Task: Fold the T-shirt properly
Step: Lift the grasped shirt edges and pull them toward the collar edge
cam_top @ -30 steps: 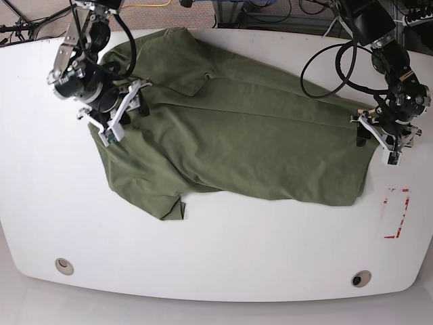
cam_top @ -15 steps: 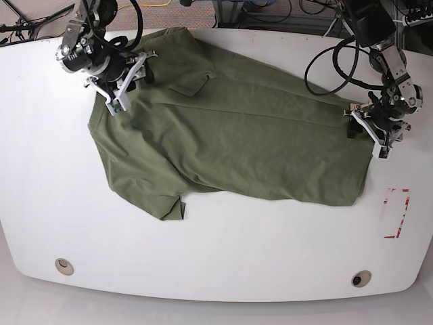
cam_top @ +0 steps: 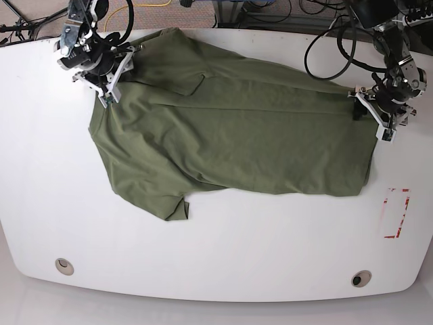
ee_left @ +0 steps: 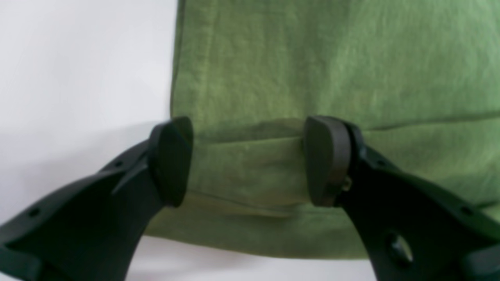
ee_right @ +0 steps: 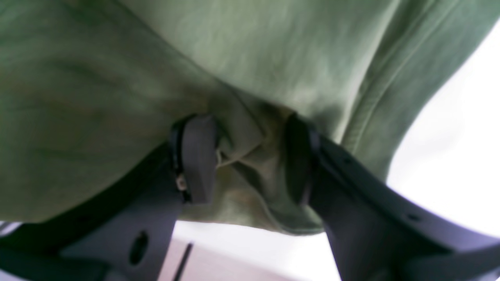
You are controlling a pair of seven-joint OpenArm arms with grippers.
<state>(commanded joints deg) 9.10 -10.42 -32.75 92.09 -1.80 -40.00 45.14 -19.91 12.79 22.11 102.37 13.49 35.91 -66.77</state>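
The olive-green T-shirt (cam_top: 237, 135) lies spread and wrinkled across the white table (cam_top: 216, 250). My right gripper (cam_top: 109, 80) is at its far-left corner, by a sleeve. In the right wrist view that gripper (ee_right: 250, 156) is shut on a bunched fold of the T-shirt (ee_right: 117, 78) beside a hem. My left gripper (cam_top: 374, 115) sits on the shirt's right edge. In the left wrist view it (ee_left: 250, 162) holds a raised band of the T-shirt (ee_left: 332, 58) near the hem, with cloth touching both pads.
A red-outlined rectangle (cam_top: 396, 213) is marked on the table at the right. Two round holes (cam_top: 64, 265) (cam_top: 360, 278) sit near the front edge. Cables (cam_top: 325, 47) trail over the back right. Bare white table lies in front of the shirt.
Both grippers have moved toward the table's far edge. The shirt's left corner has been drawn up and out with the right gripper. The shirt's right edge has shifted outward with the left gripper.
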